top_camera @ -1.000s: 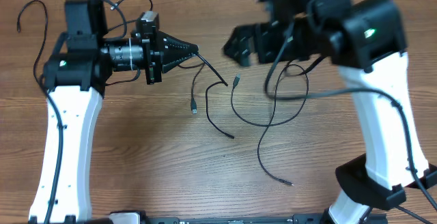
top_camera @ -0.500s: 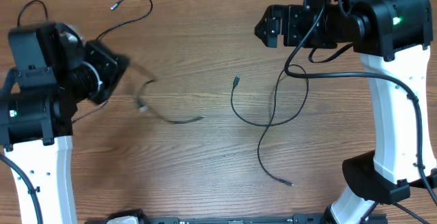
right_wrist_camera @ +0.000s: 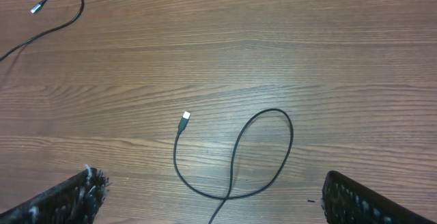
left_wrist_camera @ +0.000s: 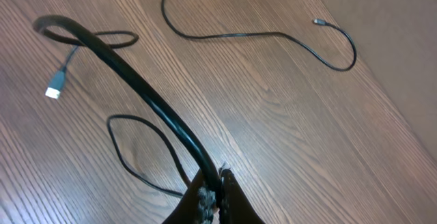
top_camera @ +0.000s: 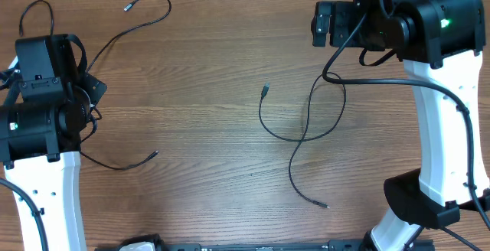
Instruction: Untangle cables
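Dragged cable (left_wrist_camera: 153,106) farther left, left hand (left_wrist_camera: 217,183) pinching it, right hand (right_wrist_camera: 212,186) spread, looped cable (top_camera: 304,138) apart

I've swung my left gripper (left_wrist_camera: 219,183) back to the far left, dragging the cable (top_camera: 115,167) it pinches clear of the looped cable (top_camera: 302,136). My right gripper (top_camera: 331,23) has retreated up and rightward.

Looped cable (top_camera: 305,138) on table (top_camera: 207,75) centre-right; second cable (top_camera: 168,6) far left; third cable (top_camera: 119,168) near left.
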